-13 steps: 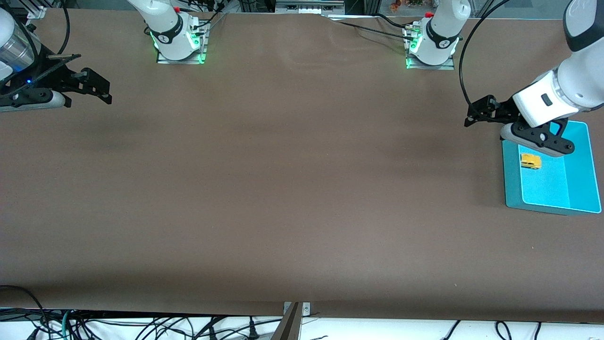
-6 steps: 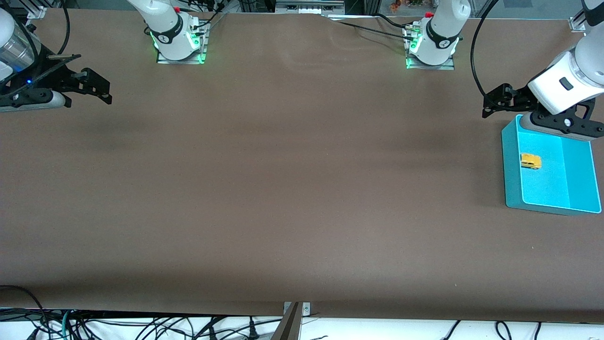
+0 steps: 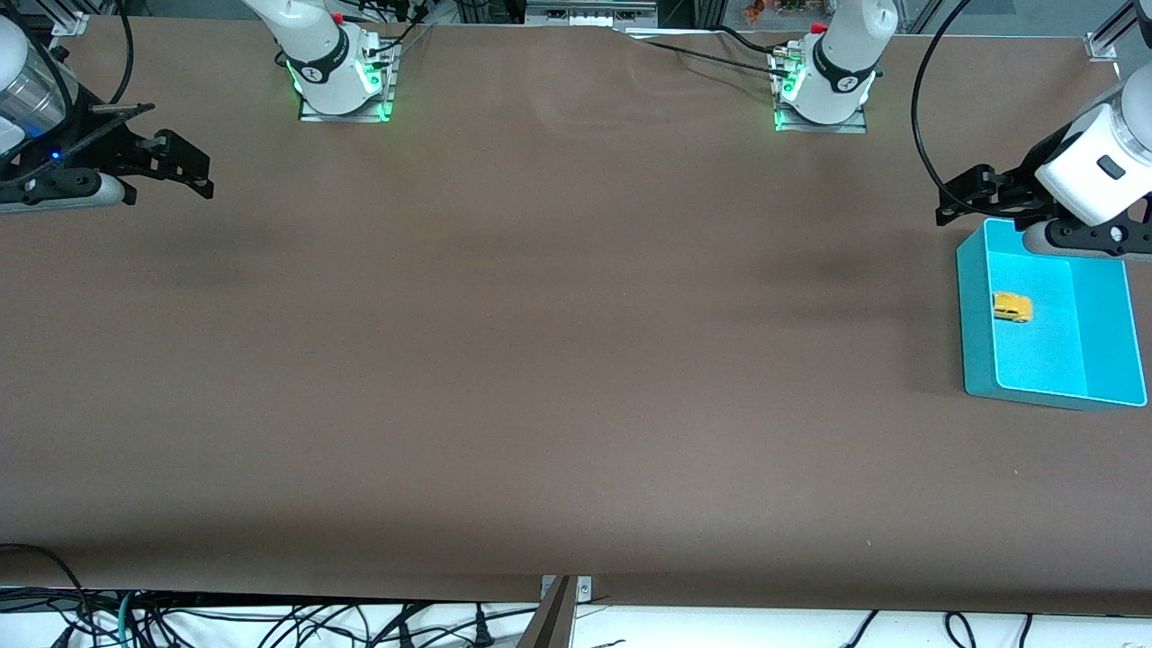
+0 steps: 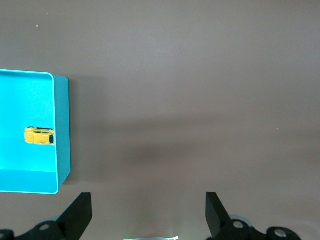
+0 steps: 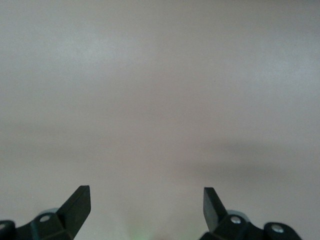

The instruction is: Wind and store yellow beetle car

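From the front, your left claw (image 3: 967,193) hangs over bare worktop (image 3: 558,342) just off the rim of the turquoise bin (image 3: 975,333), fingers spread and holding nothing. The yellow beetle car (image 3: 1012,308) sits inside that bin on its floor, close to the wall nearest the claw's side, apart from the claw. Your right claw (image 3: 184,166) waits over the worktop at the right arm's end, also spread and empty.

In the left wrist view, the left claw (image 4: 148,217) stands wide over brown worktop, with the bin (image 4: 62,130) and car (image 4: 39,135) off to one side of it.

In the right wrist view, the right claw (image 5: 146,209) is spread above plain worktop only.
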Controlling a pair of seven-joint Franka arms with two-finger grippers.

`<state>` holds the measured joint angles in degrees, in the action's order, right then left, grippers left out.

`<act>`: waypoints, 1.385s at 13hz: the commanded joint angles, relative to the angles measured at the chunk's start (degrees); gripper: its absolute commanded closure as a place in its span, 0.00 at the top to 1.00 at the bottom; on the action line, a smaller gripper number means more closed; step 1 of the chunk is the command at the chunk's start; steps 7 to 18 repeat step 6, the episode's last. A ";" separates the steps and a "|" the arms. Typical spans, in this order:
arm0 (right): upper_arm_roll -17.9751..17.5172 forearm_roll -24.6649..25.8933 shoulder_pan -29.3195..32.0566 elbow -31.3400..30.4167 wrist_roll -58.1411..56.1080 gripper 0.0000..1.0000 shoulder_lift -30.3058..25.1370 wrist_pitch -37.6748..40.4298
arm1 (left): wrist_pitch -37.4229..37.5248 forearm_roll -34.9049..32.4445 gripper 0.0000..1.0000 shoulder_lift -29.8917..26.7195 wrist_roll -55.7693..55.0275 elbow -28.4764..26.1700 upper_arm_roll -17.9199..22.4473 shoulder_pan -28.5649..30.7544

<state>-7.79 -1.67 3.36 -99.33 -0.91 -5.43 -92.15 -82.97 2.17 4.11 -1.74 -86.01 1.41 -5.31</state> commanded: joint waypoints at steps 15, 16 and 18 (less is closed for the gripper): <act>0.32 -0.27 -0.45 0.46 0.12 1.00 0.07 0.31 | 1.05 -0.59 1.00 0.28 -0.89 0.93 -0.35 0.04; 0.32 -0.27 -0.45 0.46 0.12 1.00 0.07 0.31 | 1.05 -0.59 1.00 0.28 -0.89 0.93 -0.35 0.04; 0.32 -0.27 -0.45 0.46 0.12 1.00 0.07 0.31 | 1.05 -0.59 1.00 0.28 -0.89 0.93 -0.35 0.04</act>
